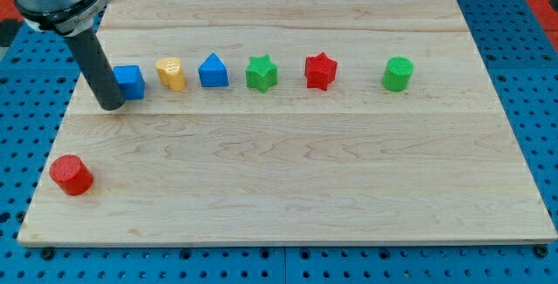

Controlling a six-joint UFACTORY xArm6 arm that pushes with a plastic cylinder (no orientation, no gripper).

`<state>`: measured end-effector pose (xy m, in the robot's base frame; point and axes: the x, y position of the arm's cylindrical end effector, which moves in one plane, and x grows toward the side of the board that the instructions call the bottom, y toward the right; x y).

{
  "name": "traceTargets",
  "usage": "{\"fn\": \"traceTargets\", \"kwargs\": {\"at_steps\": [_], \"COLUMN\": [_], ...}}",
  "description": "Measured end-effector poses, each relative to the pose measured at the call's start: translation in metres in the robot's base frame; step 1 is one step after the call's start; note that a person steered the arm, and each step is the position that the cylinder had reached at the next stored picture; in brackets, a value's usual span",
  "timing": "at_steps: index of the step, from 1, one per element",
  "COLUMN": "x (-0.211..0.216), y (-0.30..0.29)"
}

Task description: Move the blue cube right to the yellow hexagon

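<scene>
The blue cube (130,82), yellow hexagon (172,73), blue triangular block (213,71), green star (261,73), red star (320,71) and green cylinder (398,74) sit on a pale wood-grain board (288,179); a red cylinder (71,175) sits near its bottom-left corner

my tip (112,105) touching blue cube (130,82) on view's left, yellow hexagon (172,73) just right
</scene>
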<state>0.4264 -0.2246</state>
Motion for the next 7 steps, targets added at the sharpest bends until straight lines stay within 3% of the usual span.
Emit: {"fn": "traceTargets", "kwargs": {"at_steps": [7], "x": [-0.022], "y": [0.018]}}
